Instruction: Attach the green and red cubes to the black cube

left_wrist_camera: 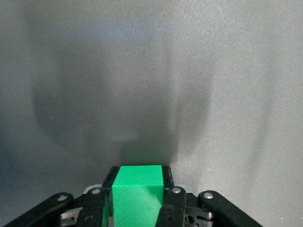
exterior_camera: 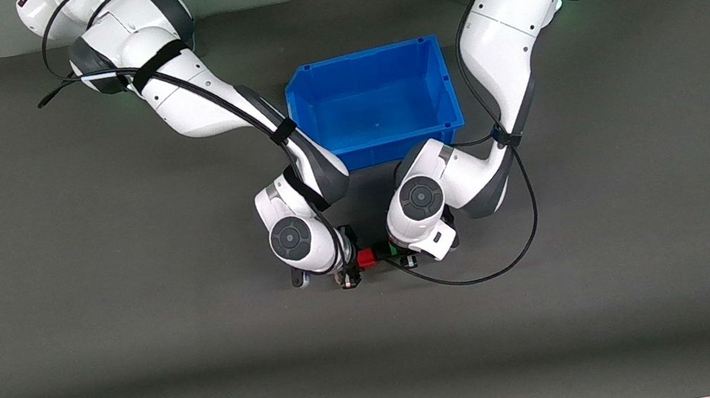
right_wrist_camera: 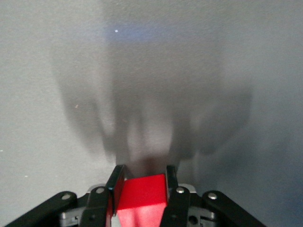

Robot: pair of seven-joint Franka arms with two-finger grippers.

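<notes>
left claw (left_wrist_camera: 138, 201): closed on the green cube (left_wrist_camera: 137, 196); fingers pinch two opposite faces, cube pokes out past the tips.
right claw (right_wrist_camera: 141, 198): closed on the red cube (right_wrist_camera: 141, 195), same kind of grip, cube front face free.
landmark: blue bin (exterior_camera: 443, 82) on the bench (exterior_camera: 646, 195), nothing seen in it.
claw places: both claws hang over the bench just on the front-camera side of the bin, close to each other; right one toward the right arm's end, left one toward the left arm's end.
cubes, front view: red cube (exterior_camera: 366, 258) and green cube (exterior_camera: 392, 247) sit in line between the two wrists, a dark gap between them.
black cube: cannot pick it out; the dark gap between red and green may be it or just shadow. Neither wrist view shows it.
key relation: the two held cubes face each other along the line joining the claws, red from the right arm's side, green from the left arm's side; both arms about equally near the gap.
step (judged): closing in to join; whether any faces already touch, cannot tell.
risk (judged): small offset between the cubes would spoil the join.
</notes>
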